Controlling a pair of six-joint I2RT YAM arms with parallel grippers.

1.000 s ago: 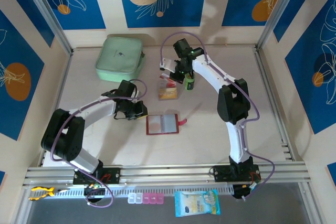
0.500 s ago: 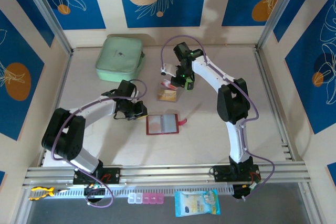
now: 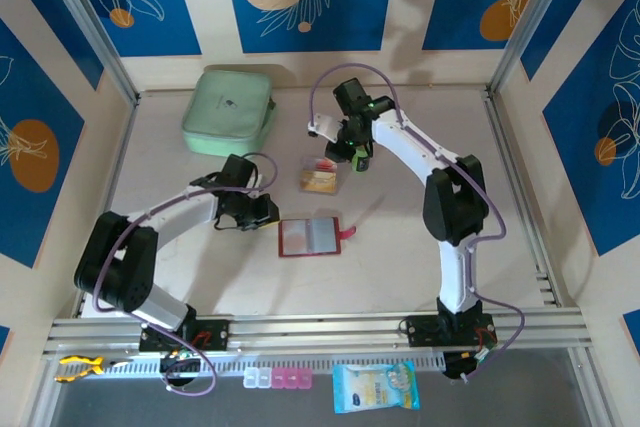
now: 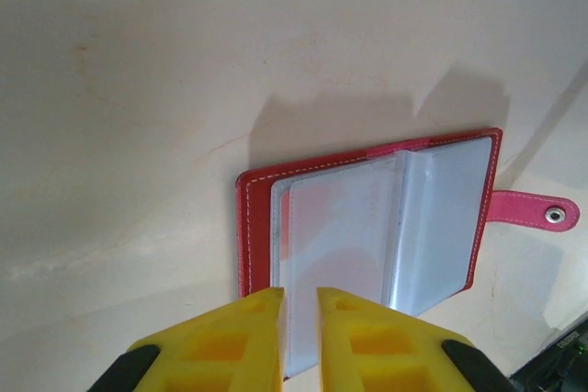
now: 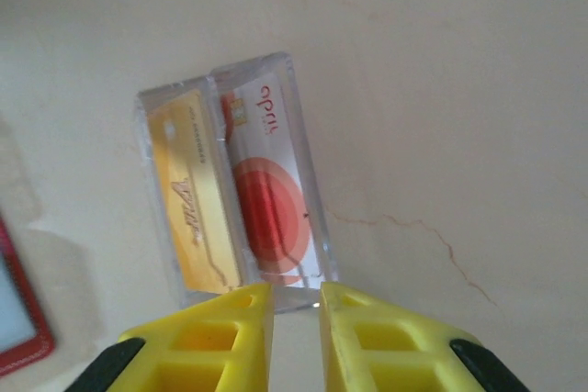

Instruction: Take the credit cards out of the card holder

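Top: card holder [image 3: 310, 237] lies open and flat on the counter [image 3: 380, 277]. Its long axis runs left-right, snap tab [image 3: 348, 235] pointing away from the left hand [image 3: 268, 210] just beside it.
Left wrist: fingers a slit apart over the holder's near edge; can't tell if they pinch a sleeve.
Right wrist: right hand [image 5: 296, 305] a slit apart, holding nothing. Two credit cards [image 5: 271, 199] sit side by side in a clear tray [image 5: 312, 181] just past the fingertips, long axes pointing away.

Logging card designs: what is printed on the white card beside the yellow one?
White card: large red disc; right wrist view.
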